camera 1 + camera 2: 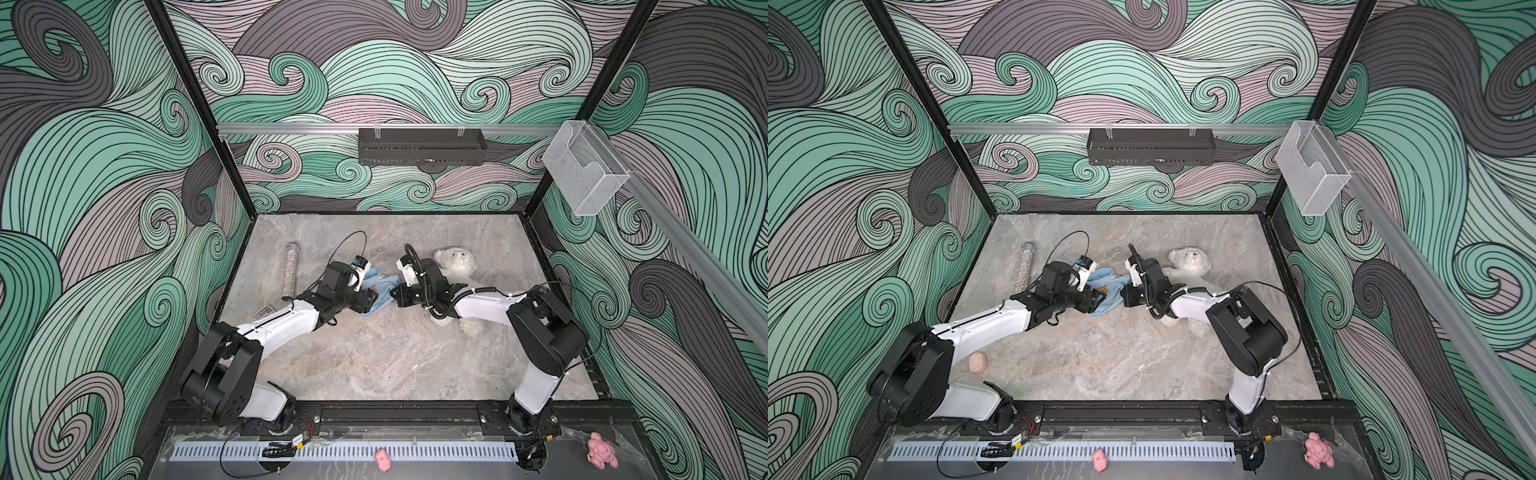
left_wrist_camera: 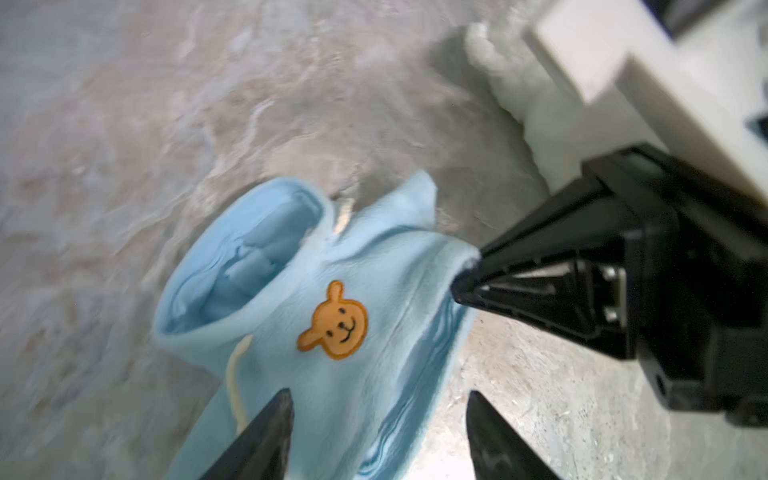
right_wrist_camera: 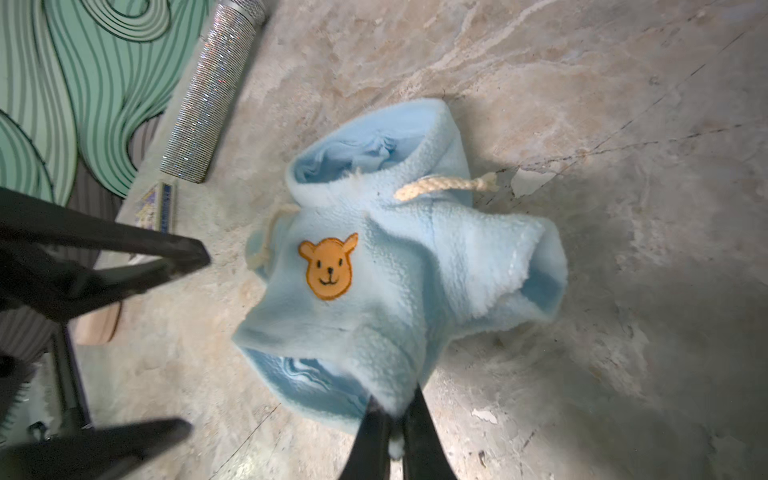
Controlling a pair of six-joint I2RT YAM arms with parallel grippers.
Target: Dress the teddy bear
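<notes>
The teddy bear (image 1: 455,262) (image 1: 1190,259), fluffy and white, lies at the back right of the table, its lower body hidden under my right arm. A light-blue fleece hoodie (image 1: 376,286) (image 3: 415,257) with an orange bear patch lies on the table between the arms. My right gripper (image 3: 395,405) (image 2: 469,282) is shut on the hoodie's bottom hem. My left gripper (image 2: 379,395) (image 3: 195,340) is open, its fingers spread just over the hoodie's other side, nothing between them.
A glittery silver tube (image 1: 289,270) and a small printed card (image 1: 262,311) lie by the left wall. A peach lump (image 1: 977,363) sits near the left arm's base. Two pink plush toys (image 1: 383,459) (image 1: 601,457) lie beyond the front rail.
</notes>
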